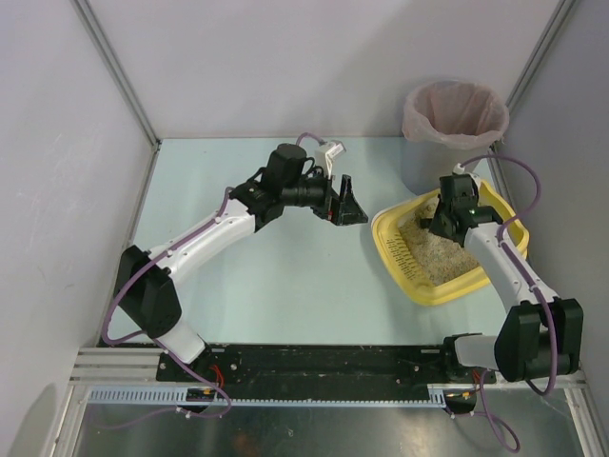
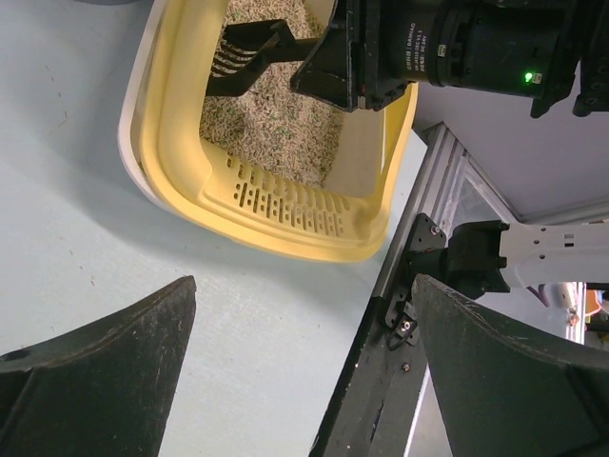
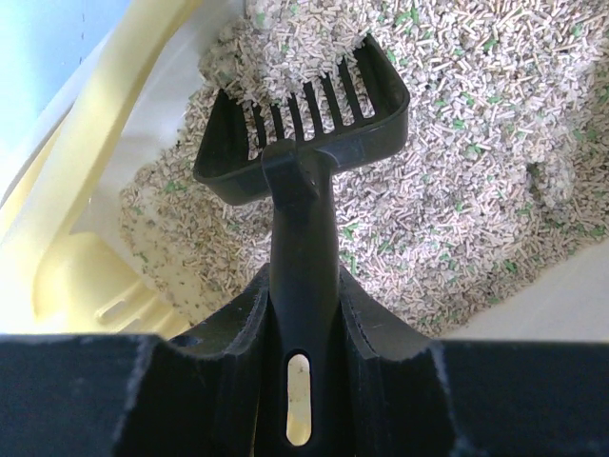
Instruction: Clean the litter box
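Observation:
The yellow litter box [image 1: 400,259] sits at the right of the table, with beige pellet litter [image 1: 440,252] inside. It also shows in the left wrist view [image 2: 181,143] and the right wrist view [image 3: 67,190]. My right gripper [image 1: 445,217] is shut on the handle of a black slotted scoop [image 3: 304,133]. The scoop's head sits low over the litter at the box's far corner. My left gripper [image 1: 350,202] is open and empty, above the table just left of the box.
A grey round bin [image 1: 454,129] with a pink bag liner stands at the back right, behind the litter box. The black rail [image 2: 400,381] runs along the table's near edge. White walls close the left, back and right sides.

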You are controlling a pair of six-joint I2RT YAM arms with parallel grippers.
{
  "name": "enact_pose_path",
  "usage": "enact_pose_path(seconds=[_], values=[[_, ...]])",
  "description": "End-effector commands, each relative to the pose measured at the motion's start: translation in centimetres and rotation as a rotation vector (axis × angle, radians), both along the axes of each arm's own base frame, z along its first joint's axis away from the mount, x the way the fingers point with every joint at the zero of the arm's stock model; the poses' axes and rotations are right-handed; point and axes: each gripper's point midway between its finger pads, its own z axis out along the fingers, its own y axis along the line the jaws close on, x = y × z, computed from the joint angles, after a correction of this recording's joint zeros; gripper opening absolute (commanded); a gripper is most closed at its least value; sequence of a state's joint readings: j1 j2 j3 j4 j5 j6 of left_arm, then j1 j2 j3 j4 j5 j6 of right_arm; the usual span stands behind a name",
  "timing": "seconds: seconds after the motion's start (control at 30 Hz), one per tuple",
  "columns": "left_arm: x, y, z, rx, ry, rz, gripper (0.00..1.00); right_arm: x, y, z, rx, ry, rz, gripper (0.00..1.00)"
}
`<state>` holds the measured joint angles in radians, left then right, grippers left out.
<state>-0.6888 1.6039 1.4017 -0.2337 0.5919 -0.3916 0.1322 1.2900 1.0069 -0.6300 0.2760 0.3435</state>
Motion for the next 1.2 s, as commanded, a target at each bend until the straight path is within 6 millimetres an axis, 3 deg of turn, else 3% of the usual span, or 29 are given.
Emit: enact_pose_path(seconds=[0.0, 0.27, 0.33, 0.37, 0.43, 0.83, 0.9, 1.17], values=[[-0.6, 0.3, 3.1, -0.064, -0.059, -0.024, 0.99, 2.0, -0.8, 0.1, -0.001, -0.096, -0.034, 0.00], [-0.8, 0.2, 3.0, -0.068, -0.045, -0.039, 0.99, 1.8, -0.7, -0.3, 0.049, -0.225, -0.009, 0.00], [-0.9, 0.1, 3.0, -0.068, -0.043, -0.043, 0.99, 1.9, -0.5, 0.5, 0.068, -0.282, 0.018, 0.00], [-0.9, 0.1, 3.0, -0.070, -0.042, -0.044, 0.99, 1.4, -0.4, -0.3, 0.073, -0.277, 0.027, 0.00], [-0.9, 0.1, 3.0, -0.071, -0.039, -0.046, 0.99, 1.5, -0.1, 0.4, 0.092, -0.327, 0.055, 0.00], [-1.0, 0.0, 2.7, -0.071, -0.024, -0.056, 0.99, 0.8, 1.0, -0.6, 0.154, -0.430, 0.109, 0.00], [-1.0, -0.1, 2.7, -0.071, -0.023, -0.055, 0.99, 0.9, 1.1, 0.3, 0.172, -0.490, 0.099, 0.00], [-1.1, -0.2, 2.4, -0.070, -0.006, -0.061, 0.98, 0.1, 1.5, 0.5, 0.224, -0.574, 0.084, 0.00]])
